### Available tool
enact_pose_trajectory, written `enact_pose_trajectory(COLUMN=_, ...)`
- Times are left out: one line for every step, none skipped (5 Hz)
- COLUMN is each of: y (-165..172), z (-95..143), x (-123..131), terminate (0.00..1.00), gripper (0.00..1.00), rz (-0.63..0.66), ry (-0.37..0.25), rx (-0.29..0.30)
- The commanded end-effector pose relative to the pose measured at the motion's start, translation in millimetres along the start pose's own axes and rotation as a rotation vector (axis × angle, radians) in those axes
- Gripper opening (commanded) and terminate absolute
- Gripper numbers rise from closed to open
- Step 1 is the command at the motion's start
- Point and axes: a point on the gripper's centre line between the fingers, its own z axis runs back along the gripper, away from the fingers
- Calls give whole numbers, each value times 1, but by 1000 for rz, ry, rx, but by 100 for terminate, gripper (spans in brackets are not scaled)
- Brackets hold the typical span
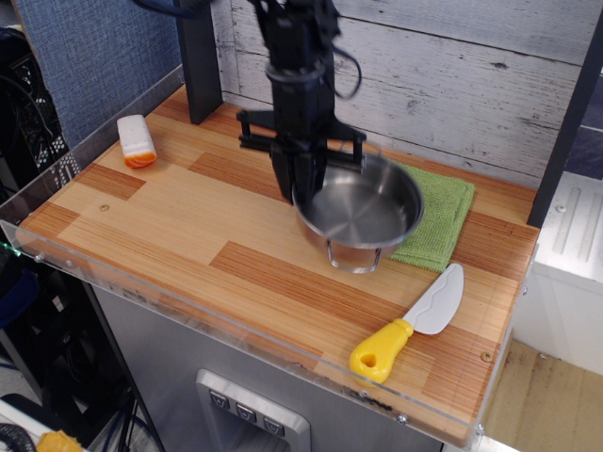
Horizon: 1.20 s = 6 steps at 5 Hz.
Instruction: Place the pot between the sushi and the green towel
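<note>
While the arm reaches down from the back wall: the black gripper (307, 179) is pinched on the left rim of the pot (361, 212), one finger outside the wall, the other hard to make out against the shiny steel.

Pot: tilted, its open mouth tipped toward the camera; the image is slightly blurred here, so whether its base touches the wood cannot be told.

Pot position: a little right of the middle of the table (188, 226), its right side overlapping the left edge of the green towel (441, 217).

Green towel: flat at about 3 o'clock from the pot, near the back right of the tabletop.

Sushi (138, 141): white on top, orange beneath, lying at about 10 o'clock from the pot, well apart from it, near the far left corner.

Knife (407, 325): white blade and yellow handle, at about 5 o'clock from the pot, near the front right edge, blade tip close to the towel's front corner.

Surroundings: grey plank wall behind, a dark post (198, 56) at the back left, blue panel on the left.
</note>
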Motion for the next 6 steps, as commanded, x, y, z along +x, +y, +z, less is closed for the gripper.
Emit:
enact_pose_trajectory(y=8, z=77, x=-5, terminate=0, gripper=0, rz=-46, ry=-185, rx=-103)
enact_pose_trajectory(y=46, z=108, x=-3, terminate=0, gripper=0, rz=6, ry=-175, rx=-81)
enact_pose_trajectory(y=93, z=121, x=2, terminate=0, gripper=0, rz=60, ry=-129, rx=-17)
enact_pose_trajectory(y=140, z=122, x=12, terminate=0, gripper=0, rz=56, ry=-78, rx=54)
enact_pose_trajectory(y=168, z=101, x=20, terminate=0, gripper=0, rz=30, ry=4, rx=99)
enact_pose_trajectory(y=166, z=65, x=16, terminate=0, gripper=0, rz=-12, ry=88, rx=115)
